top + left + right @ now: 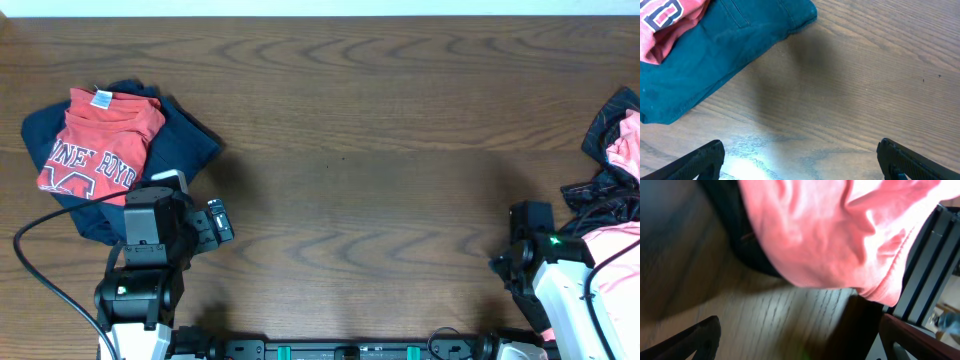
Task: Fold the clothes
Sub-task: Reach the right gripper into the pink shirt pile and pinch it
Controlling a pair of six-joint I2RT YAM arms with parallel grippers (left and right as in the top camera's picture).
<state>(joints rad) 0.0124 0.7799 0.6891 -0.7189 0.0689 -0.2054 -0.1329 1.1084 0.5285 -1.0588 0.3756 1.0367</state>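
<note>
Fold not yet begun. T-shirt [628, 140] lay crumpled at the table's [380, 120] right edge, heaped with black garments [600, 130]; right wrist view showed its pink cloth wrinkled and draped over the dark fabric, hem close to the edge of the table. How much of it hung past the table could not be told. Right gripper [800, 342] hovered low near the table's right front corner, jaws spread wide, nothing between them. Left gripper [800, 160] sat over bare wood at the table's left front, jaws likewise spread and empty, just short of a navy garment [185, 145] with a red tee [95, 140] on top. Step in hand judged to be the first fetch: getting the T-shirt out of its heap. Next move likely called for the right gripper to pinch pink cloth only, clear of the black layer, and draw it to the table's middle for spreading flat; thin fabric would probably bunch and drag its neighbours.
</note>
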